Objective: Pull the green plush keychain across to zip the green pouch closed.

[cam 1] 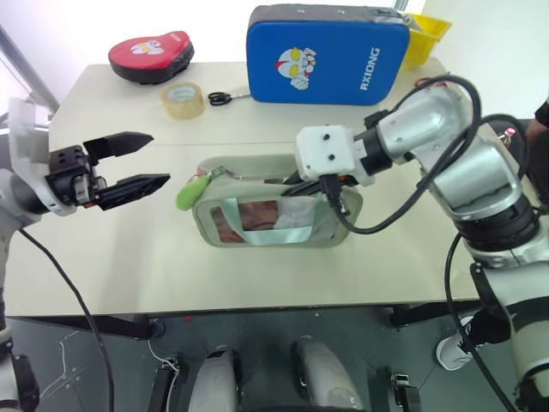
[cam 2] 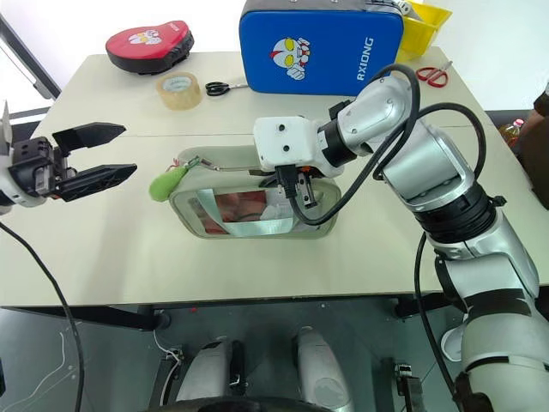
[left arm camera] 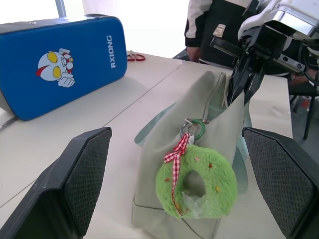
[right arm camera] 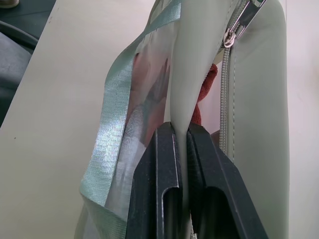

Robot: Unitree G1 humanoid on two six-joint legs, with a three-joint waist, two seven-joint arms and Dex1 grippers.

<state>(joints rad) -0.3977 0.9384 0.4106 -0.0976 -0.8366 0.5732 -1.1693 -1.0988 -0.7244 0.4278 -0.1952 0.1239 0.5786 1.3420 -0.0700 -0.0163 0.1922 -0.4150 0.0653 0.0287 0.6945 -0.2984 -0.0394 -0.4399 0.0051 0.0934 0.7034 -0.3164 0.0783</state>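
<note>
Your right gripper [right arm camera: 180,149] is pinching the sage-green fabric pouch [cam 1: 334,230] at table centre; its fuzzy lime-green plush keychain [cam 1: 192,192] is hanging at nine o'clock, facing your spread-wide, empty left gripper [cam 1: 139,160].

Left gripper [cam 1: 137,163]: two black wedge-shaped fingers [left arm camera: 75,184] with finely meshed inner pads, on a black block and a white wrist shell. Right gripper [right arm camera: 182,149]: two flat, slotted black fingers below a white box housing [cam 1: 326,154] with small dark screws. Right arm [cam 2: 446,189]: silver-grey cylindrical segments, black joint rings, looping black cables [cam 2: 403,94].
</note>
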